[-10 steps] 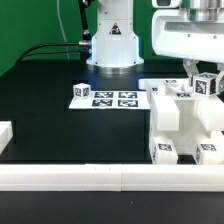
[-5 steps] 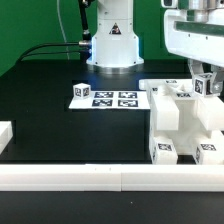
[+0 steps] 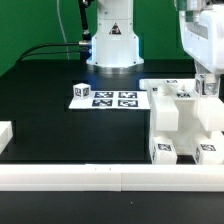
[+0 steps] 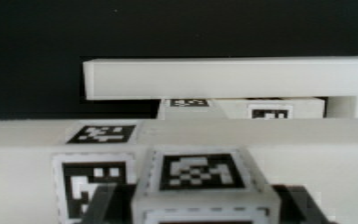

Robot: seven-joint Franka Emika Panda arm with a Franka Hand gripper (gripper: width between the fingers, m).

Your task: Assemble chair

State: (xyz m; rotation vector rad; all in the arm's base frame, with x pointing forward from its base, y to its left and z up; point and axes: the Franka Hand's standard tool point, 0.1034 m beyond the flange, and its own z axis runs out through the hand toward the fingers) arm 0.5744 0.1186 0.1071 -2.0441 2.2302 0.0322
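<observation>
Most of the chair (image 3: 185, 125) is already standing joined at the exterior view's right of the black surface (image 3: 60, 110). The gripper (image 3: 207, 88), jaws gripping a small tagged cube (image 4: 197, 180), is holding it against the chair's top; seating seems unfinished.

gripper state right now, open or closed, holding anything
Gripper: closed on a small white tagged cube, over the chair.

A green wall (image 3: 30, 25) stands behind a black desk (image 3: 60, 125). A white border rail (image 3: 100, 177) edges its near side, evenly lit.
</observation>
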